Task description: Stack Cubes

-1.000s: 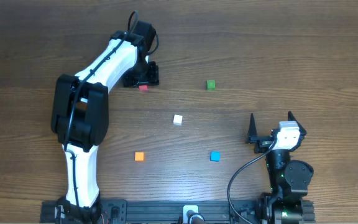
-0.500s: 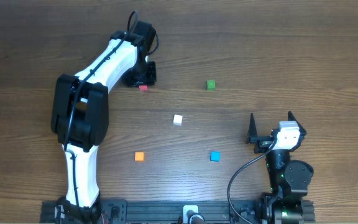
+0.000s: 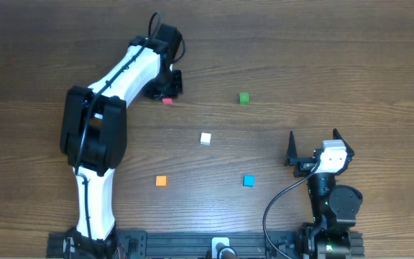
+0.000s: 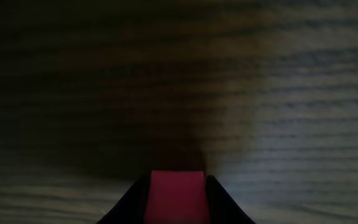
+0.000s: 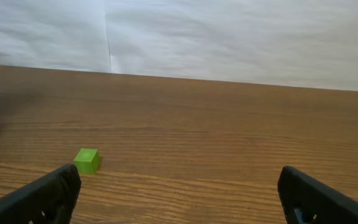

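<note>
Pinching pink cube (image 4: 176, 200) snugly in left gripper (image 4: 178, 184), low on table (image 3: 351, 57), far side left; noting white cube (image 3: 205, 138) lying centreward, nearer this arm; reading right gripper (image 3: 313, 145) as gaping wide, empty

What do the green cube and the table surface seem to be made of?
Green cube: probably painted wood or matte plastic; flat colour, sharp edges, no gloss. Table: wood or wood-look laminate; brown with fine parallel grain lines, low sheen.

L gripper (image 4: 178, 182) grips pink cube (image 4: 177, 200) w/ 2 fingers (image 4: 221, 206).
</note>
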